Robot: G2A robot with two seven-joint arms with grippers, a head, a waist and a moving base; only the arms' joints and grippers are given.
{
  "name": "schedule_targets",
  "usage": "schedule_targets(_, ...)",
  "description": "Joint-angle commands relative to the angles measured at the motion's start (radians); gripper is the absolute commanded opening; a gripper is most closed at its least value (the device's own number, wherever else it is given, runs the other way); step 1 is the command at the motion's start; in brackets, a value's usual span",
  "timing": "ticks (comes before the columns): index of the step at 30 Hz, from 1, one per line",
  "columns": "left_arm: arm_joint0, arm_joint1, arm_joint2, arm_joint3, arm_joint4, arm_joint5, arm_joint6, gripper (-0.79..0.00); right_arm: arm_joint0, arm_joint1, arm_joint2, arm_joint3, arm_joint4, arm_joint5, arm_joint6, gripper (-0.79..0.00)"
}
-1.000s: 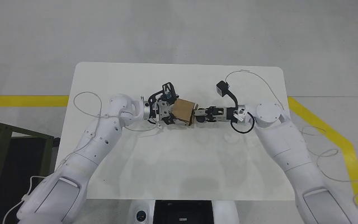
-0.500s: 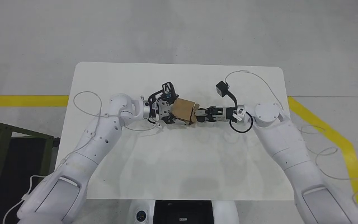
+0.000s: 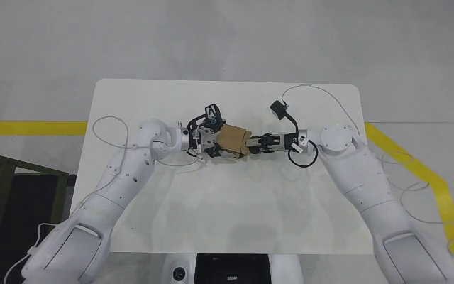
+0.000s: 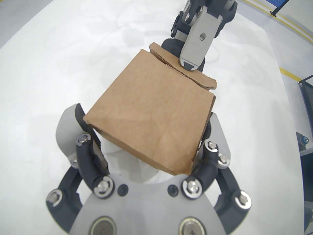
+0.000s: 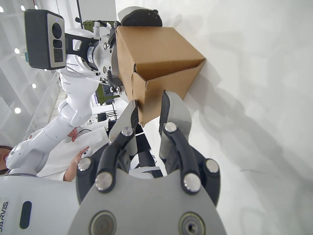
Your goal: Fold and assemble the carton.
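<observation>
Currently carton [image 3: 233,138] lies mid-table [image 3: 213,213] between my grippers. Left gripper [image 4: 145,118] sits open around one end. Right gripper [image 5: 149,101] seems pinched on loose end flap [image 4: 195,79], though contact hard to judge. Risk: crooked push creases flap off fold line, or shove slides carton out of open left gripper.

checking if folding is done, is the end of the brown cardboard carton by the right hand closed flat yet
No, the brown cardboard carton shows an open hollow at that end, just in front of the right hand.
</observation>
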Motion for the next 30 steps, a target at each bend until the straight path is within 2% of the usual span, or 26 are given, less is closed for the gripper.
schedule_targets(1, 0.001, 0.0, -0.001, -0.001, -0.001, 0.0, -0.001, 0.0, 0.007, -0.002, -0.006, 0.002, -0.014, 0.002, -0.003, -0.628)
schedule_targets(8, 0.006, 0.002, -0.005, -0.006, 0.0, -0.001, -0.004, 0.0, 0.017, -0.005, -0.016, 0.009, -0.036, -0.003, -0.012, -0.631)
schedule_targets(21, 0.013, 0.003, -0.006, -0.016, 0.002, -0.002, -0.006, 0.0, 0.019, -0.02, -0.026, -0.002, 0.033, -0.016, -0.022, -0.613)
schedule_targets(30, 0.017, 0.003, -0.007, -0.02, -0.001, 0.001, -0.013, 0.0, 0.005, -0.02, -0.01, 0.014, 0.072, -0.027, -0.011, -0.536)
